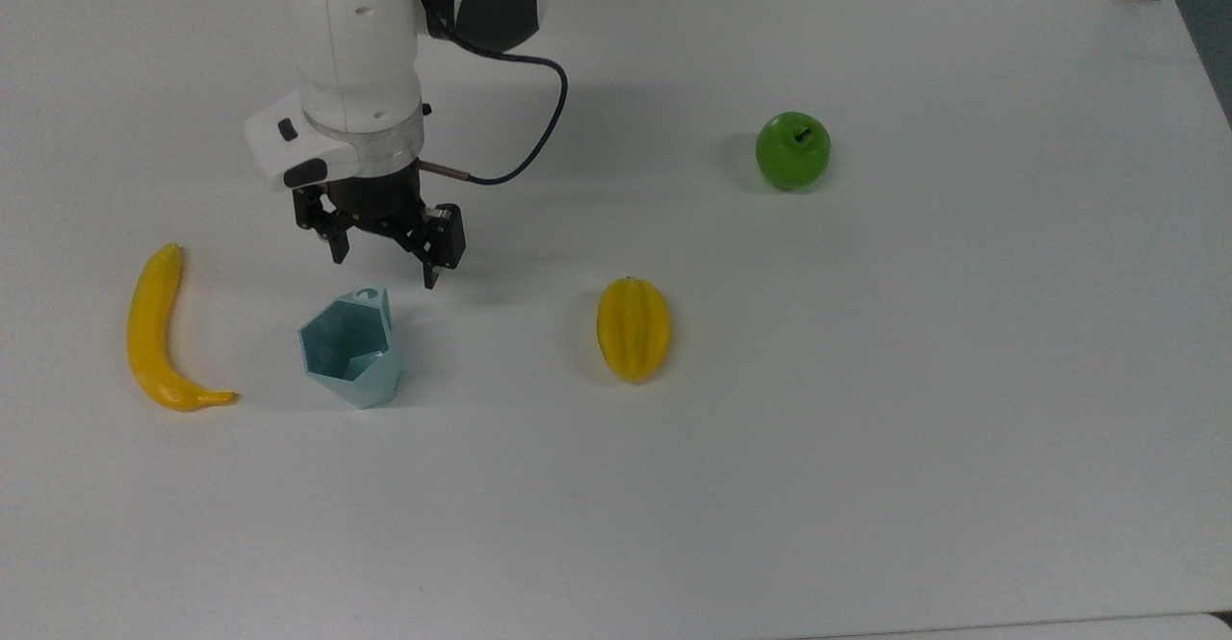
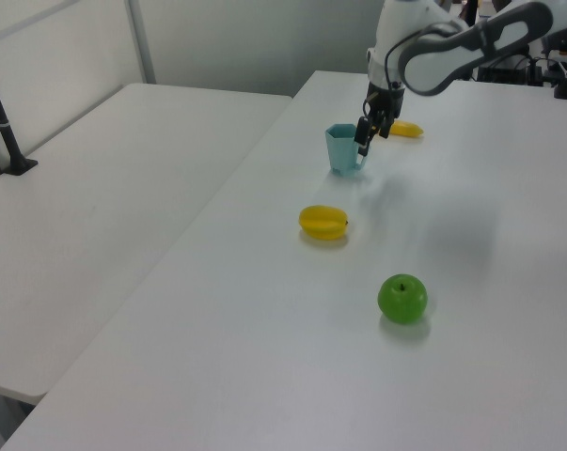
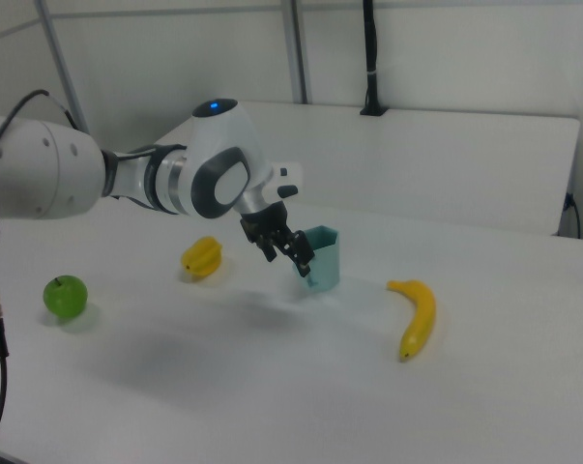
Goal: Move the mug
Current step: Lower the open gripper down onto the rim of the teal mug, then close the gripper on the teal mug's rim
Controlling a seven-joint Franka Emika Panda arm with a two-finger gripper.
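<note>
The mug (image 1: 351, 349), pale teal and faceted, stands upright on the desk (image 1: 866, 428) between a banana (image 1: 154, 332) and a yellow starfruit (image 1: 632, 328), its tab handle turned toward the desk's far edge in the top view. A green apple (image 1: 792, 150) lies well apart. The gripper (image 1: 382, 263) hovers just beyond the handle, jaws spread wide and empty. Judged light, rigid and smooth-sided; the slanted facets may slip, so the rim wall or handle seems the surer hold.

The arm reaches down, its hand (image 1: 383, 271) spread wide, empty.
</note>
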